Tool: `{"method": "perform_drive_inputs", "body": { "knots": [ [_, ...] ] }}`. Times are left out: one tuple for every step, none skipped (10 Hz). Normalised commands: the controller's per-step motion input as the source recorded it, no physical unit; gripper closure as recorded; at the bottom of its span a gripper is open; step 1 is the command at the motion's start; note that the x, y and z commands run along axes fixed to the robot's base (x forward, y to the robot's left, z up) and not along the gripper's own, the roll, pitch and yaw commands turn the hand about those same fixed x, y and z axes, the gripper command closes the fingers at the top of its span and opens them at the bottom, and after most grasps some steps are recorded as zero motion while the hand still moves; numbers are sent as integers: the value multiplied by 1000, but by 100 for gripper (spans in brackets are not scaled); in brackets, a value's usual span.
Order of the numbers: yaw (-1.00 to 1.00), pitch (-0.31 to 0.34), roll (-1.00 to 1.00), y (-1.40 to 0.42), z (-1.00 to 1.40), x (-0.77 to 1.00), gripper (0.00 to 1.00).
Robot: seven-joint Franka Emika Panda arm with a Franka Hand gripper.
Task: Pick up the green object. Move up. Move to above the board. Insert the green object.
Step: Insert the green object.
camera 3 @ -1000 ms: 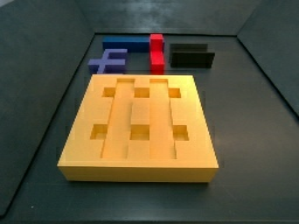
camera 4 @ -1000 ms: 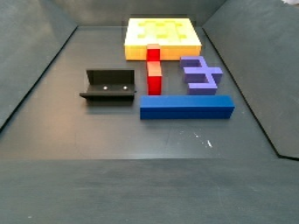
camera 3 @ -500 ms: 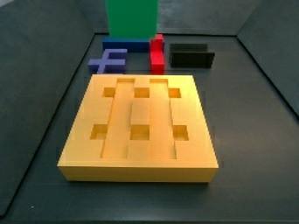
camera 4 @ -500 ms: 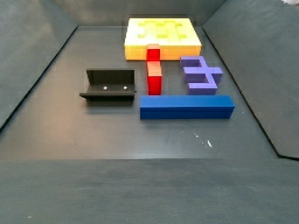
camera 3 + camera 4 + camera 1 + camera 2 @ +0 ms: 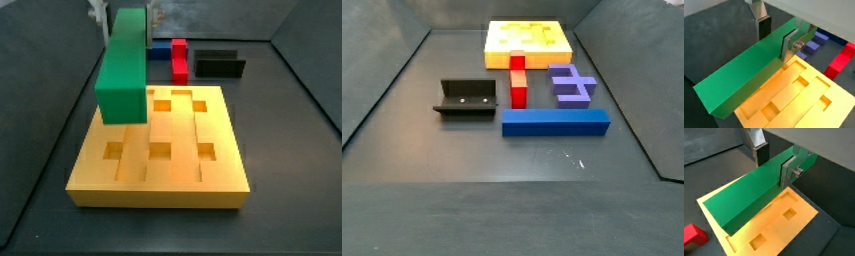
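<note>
The green object (image 5: 744, 75) is a long plain green bar, gripped on its long sides near its middle by my gripper (image 5: 776, 36). One finger (image 5: 763, 25) shows its dark pad and the other finger (image 5: 790, 44) lies flat against the bar. It also shows in a wrist view (image 5: 751, 193). In a side view the bar (image 5: 127, 65) hangs lengthwise over the left part of the yellow-orange board (image 5: 160, 160), with the gripper (image 5: 130, 12) at the frame's upper edge. Both are out of view in a side view showing the board (image 5: 528, 40).
A red bar (image 5: 517, 80), a purple piece (image 5: 572, 85), a long blue block (image 5: 556, 122) and the dark fixture (image 5: 465, 98) stand on the grey floor beyond the board. The red bar (image 5: 179, 58) and fixture (image 5: 219, 63) lie behind the board. Grey walls enclose the floor.
The green bar entered a side view from above half a second ago and has since come down and forward over the board's left part. The other pieces have not moved.
</note>
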Motion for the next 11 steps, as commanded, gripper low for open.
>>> {"method": "perform_drive_inputs", "body": {
  "knots": [
    [-34, -97, 84, 0, -951, 294, 100],
    [-91, -31, 186, 0, -894, 349, 100],
    [-51, -29, 239, 0, -817, 283, 100],
    [-60, 0, 314, 0, -714, 240, 100],
    [-9, 0, 317, 0, -723, 123, 100],
    [0, -47, 274, 0, -789, 0, 100],
    [-69, -76, 183, 0, -903, -11, 100],
    [-197, -74, 0, 134, -774, -200, 100],
    [-103, -170, -127, 157, -683, -220, 100],
    [-11, -197, -201, 77, -611, -134, 100],
    [-77, -153, -126, 0, -629, -31, 100]
  ]
}}
